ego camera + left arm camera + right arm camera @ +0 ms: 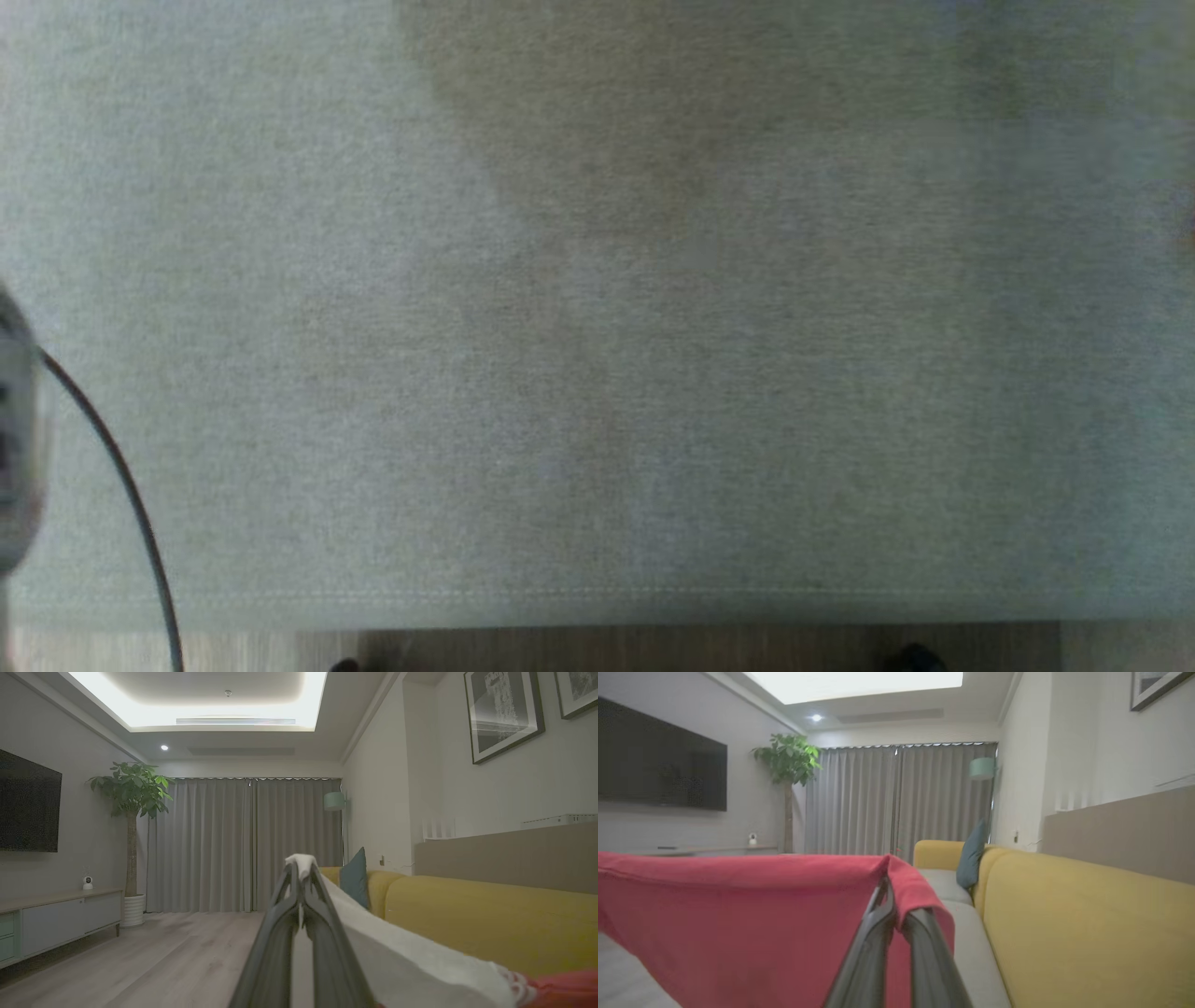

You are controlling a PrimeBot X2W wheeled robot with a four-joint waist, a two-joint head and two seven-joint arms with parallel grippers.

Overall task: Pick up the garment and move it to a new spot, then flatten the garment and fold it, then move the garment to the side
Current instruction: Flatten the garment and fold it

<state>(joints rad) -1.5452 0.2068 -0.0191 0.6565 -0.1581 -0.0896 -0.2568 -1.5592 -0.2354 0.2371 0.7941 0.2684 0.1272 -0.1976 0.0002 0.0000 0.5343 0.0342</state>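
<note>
Head view: we look down on a grey-green upholstered surface with a stitched seam along its near edge. Below the seam is a strip of wooden floor. A dark cable curves down the lower left, beside a pale, blurred forearm at the left edge.

Left wrist view: the left gripper points out across the room, its jaws pressed together on a white fold of the garment. From the pinch the white cloth runs down to the right, and at the lower right corner it turns to striped trim and then red. It hangs in the air beside the yellow sofa. A teal cushion leans at the sofa's far end. Beyond are grey curtains, a potted plant and a wall television above a low cabinet.

Right wrist view: the right gripper has its jaws clamped on the garment's red cloth, which drapes over the fingertips. From there the red panel stretches leftward in a taut sheet, held off the seat. The sofa's grey seat cushion lies just right of the fingers.
</note>
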